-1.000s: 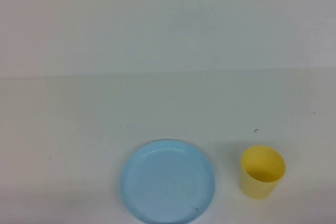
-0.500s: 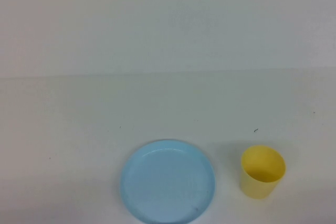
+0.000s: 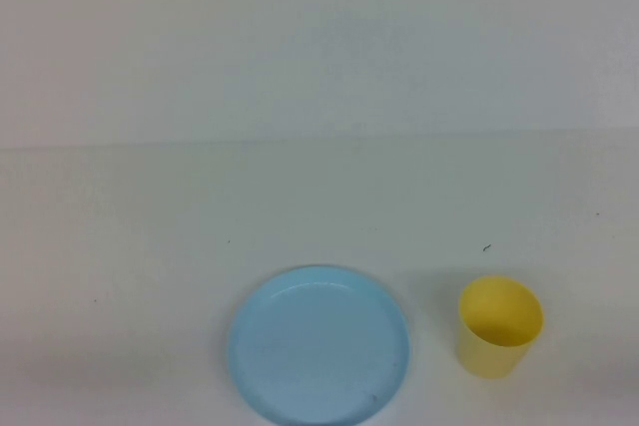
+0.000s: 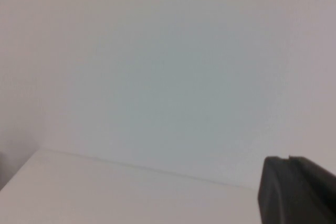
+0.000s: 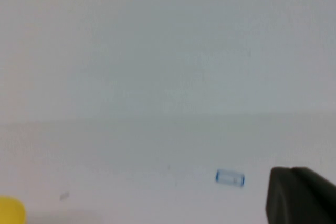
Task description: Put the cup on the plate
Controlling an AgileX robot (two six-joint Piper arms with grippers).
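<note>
The yellow cup [image 3: 499, 326] stands upright on the white table, near the front edge at the right. The light-blue plate [image 3: 318, 344] lies just to its left, with a small gap between them, and nothing is on it. Neither gripper shows in the high view. My left gripper [image 4: 289, 159] shows only as a dark tip in the left wrist view, its jaws together, over bare table. My right gripper [image 5: 292, 170] shows the same way in the right wrist view, empty, well away from the cup's yellow edge [image 5: 10, 211].
A white wall rises behind the table. A small blue-outlined tag [image 5: 230, 178] lies on the table well ahead of my right gripper. A small dark speck [image 3: 486, 247] lies behind the cup.
</note>
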